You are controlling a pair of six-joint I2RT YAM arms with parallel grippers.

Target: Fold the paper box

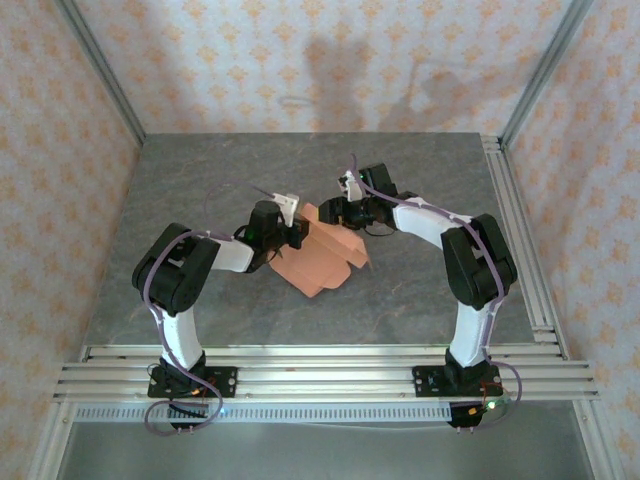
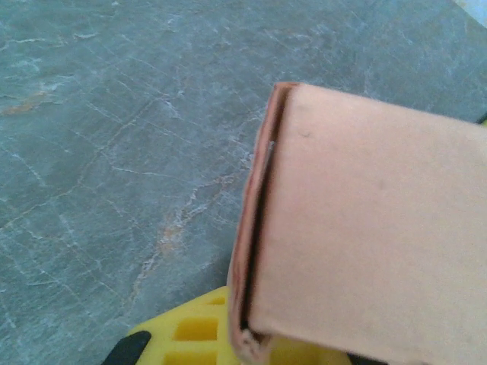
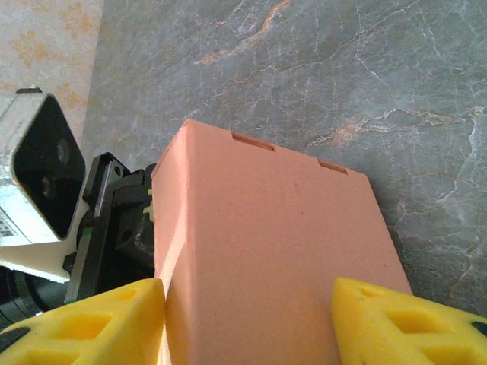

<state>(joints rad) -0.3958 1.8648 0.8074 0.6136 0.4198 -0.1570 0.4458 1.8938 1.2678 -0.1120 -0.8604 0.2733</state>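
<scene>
Robot lab booth: wallpapered panels [image 1: 300,60], aluminium rails [image 1: 320,365], stone-look table [image 1: 200,180].

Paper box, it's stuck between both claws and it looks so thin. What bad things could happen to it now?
It might get crumpled: the left claw pinches the paper box by its folded edge, and thin card dents easily. It might spring open: the slits look empty, and the folded edge gapes a bit. It might tear if the left claw pulls too hard.
</scene>
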